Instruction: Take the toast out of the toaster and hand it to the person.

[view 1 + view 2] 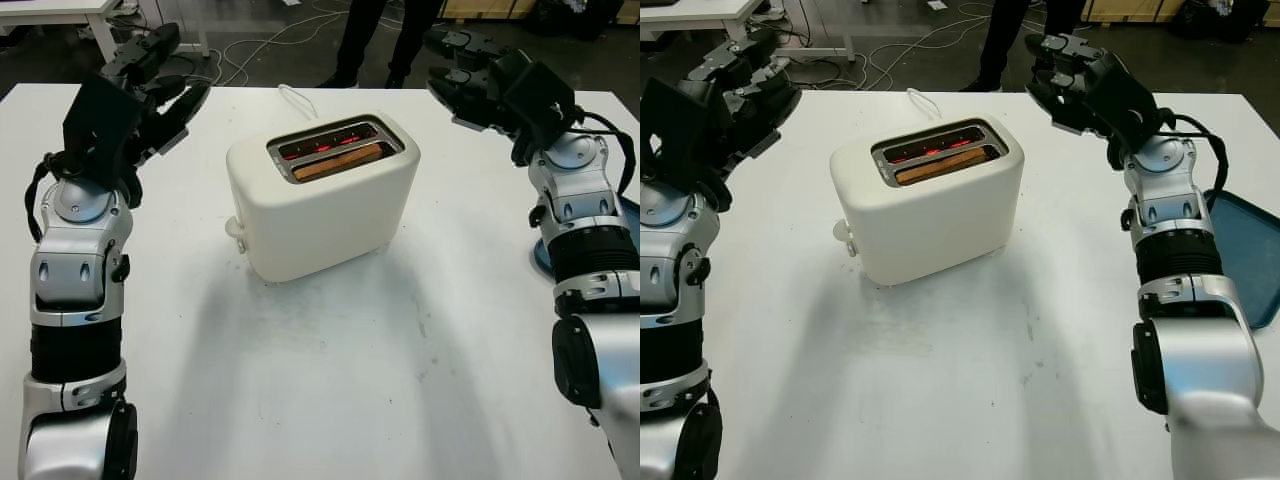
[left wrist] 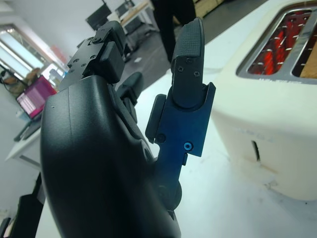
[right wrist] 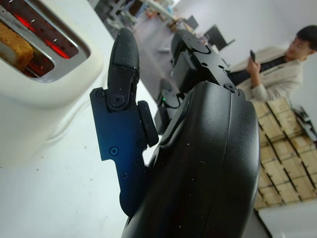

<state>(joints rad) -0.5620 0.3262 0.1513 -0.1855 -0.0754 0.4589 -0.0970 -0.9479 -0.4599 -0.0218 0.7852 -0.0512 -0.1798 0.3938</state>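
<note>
White table [image 1: 330, 400]; both robot hands open beside toaster [image 1: 320, 205].

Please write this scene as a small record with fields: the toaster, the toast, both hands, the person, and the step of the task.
toaster: cream toaster, middle of white table, slots glowing red
toast: one slice in the slot nearer the robot, top edge showing
left hand: open, raised beside the toaster, apart from it
right hand: open, raised on the toaster's other side, holding nothing
person: legs standing beyond the table's far edge
other: blue tray by the right arm
task step: toast not yet taken
</note>
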